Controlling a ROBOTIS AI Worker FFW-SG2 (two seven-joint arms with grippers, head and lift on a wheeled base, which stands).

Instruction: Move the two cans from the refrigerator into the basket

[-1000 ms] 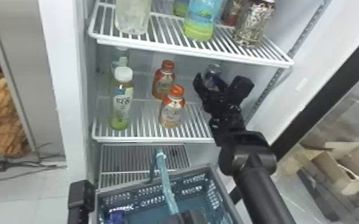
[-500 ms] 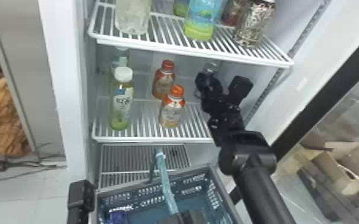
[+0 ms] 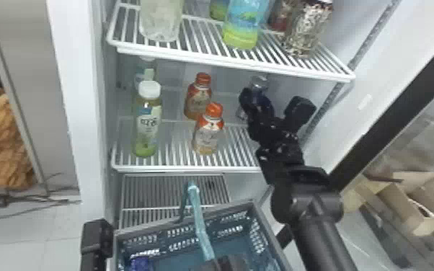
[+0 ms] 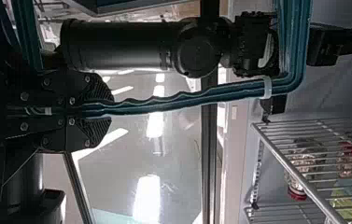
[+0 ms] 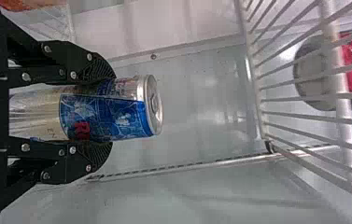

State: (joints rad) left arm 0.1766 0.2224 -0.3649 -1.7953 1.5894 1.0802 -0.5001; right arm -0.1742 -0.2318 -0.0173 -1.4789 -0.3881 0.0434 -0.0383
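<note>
My right arm reaches up into the fridge, to the middle shelf [image 3: 176,168]. Two bottles with orange lids stand to the left of my right gripper [image 3: 259,101], the front one [image 3: 207,135] nearer me and the back one [image 3: 196,97] behind it. Farther left is a green drink with a white lid [image 3: 147,124], and another bottle [image 3: 146,70] is behind that. The top shelf [image 3: 230,64] hangs like a roof over this space, so it is in the way of going straight up. It holds a clear bottle [image 3: 160,21], a blue and green bottle [image 3: 243,27] and a speckled jar [image 3: 308,29]. The fridge's side wall [image 3: 339,119] is to the right of my right gripper.

The blue and silver can [image 5: 113,114] is right between my right gripper's two fingers, and they are closed on its sides. It stands up, with its shiny top poking above the fingers. I can't tell if its bottom touches the shelf.

My left gripper [image 3: 227,264] is squeezed shut on the teal handle [image 3: 200,229] of the basket [image 3: 187,220]. The basket is low down in front of the fridge. Something blue [image 3: 140,263] is in its left side, but I can't tell what it is.
</note>
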